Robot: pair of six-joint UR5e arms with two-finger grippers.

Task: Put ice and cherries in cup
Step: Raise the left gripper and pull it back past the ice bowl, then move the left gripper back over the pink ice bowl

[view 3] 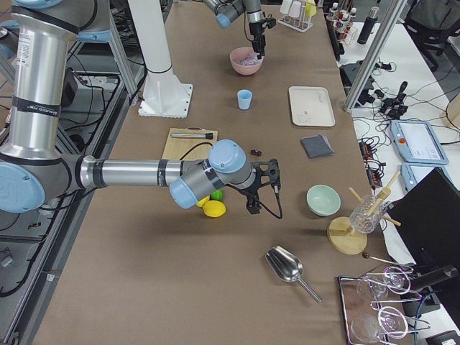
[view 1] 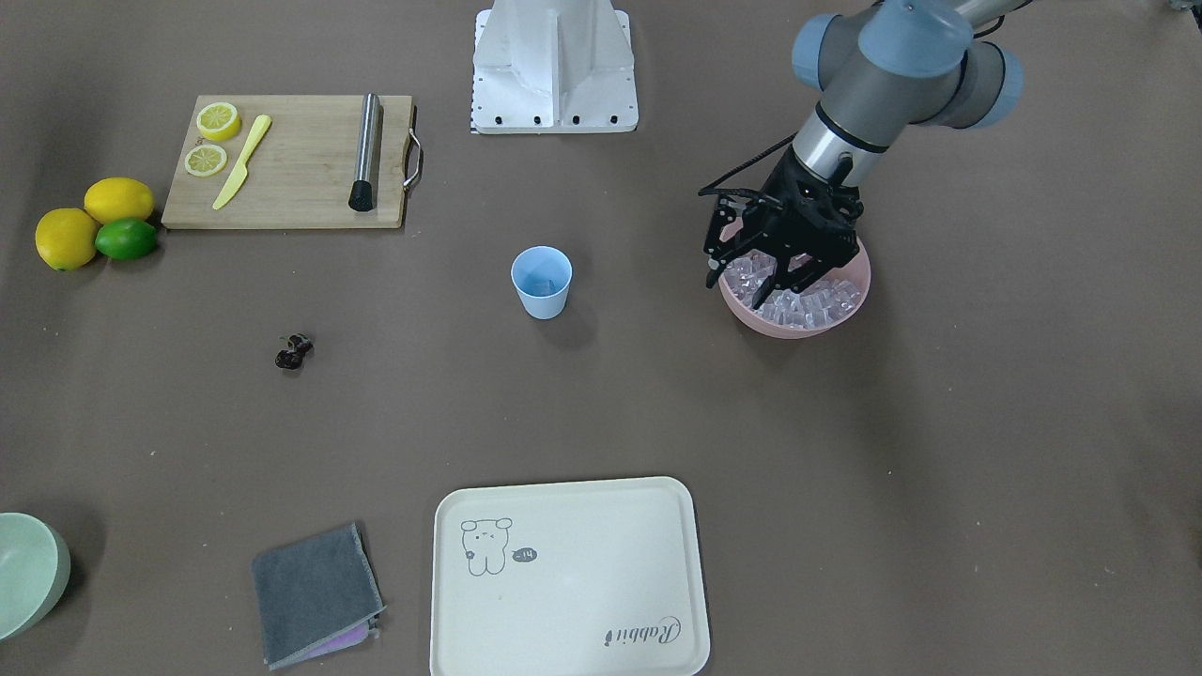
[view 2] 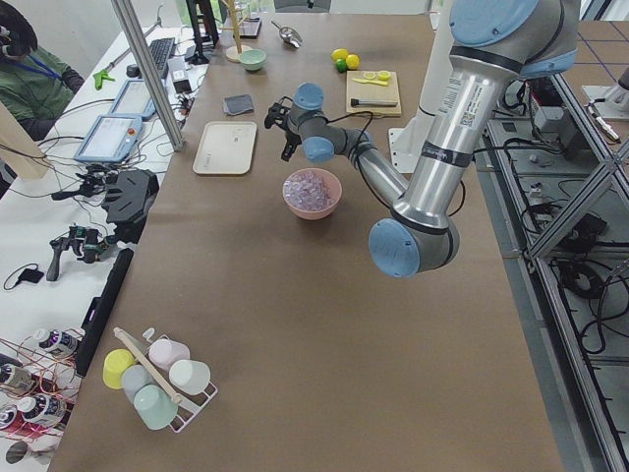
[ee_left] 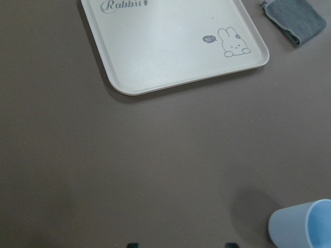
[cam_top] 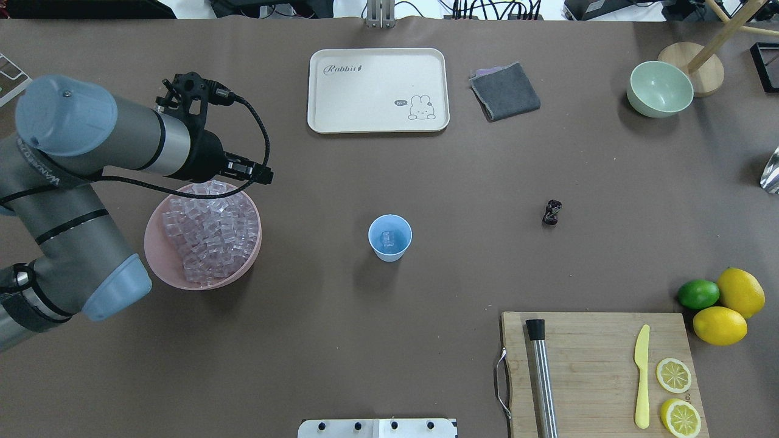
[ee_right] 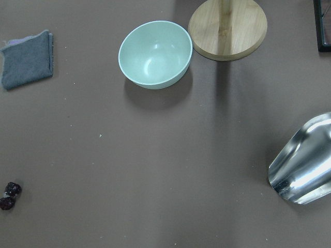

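Observation:
The light blue cup (cam_top: 389,238) stands mid-table with one clear ice cube in it; it also shows in the front view (view 1: 542,282) and at the lower right of the left wrist view (ee_left: 309,225). More ice (cam_top: 210,234) fills the pink bowl (view 1: 751,316). My left gripper (view 1: 748,281) hangs open just above the bowl's far rim, nothing between its fingertips (ee_left: 133,244). The dark cherries (cam_top: 552,212) lie on the bare table, also seen in the right wrist view (ee_right: 10,195). My right gripper (view 3: 260,188) shows only in the right side view, so I cannot tell its state.
A cutting board (cam_top: 596,371) holds lemon slices, a yellow knife and a steel muddler. Lemons and a lime (cam_top: 721,301) sit beside it. At the far side are a cream tray (cam_top: 377,89), a grey cloth (cam_top: 505,91), a pale green bowl (cam_top: 660,89) and a metal scoop (ee_right: 305,165).

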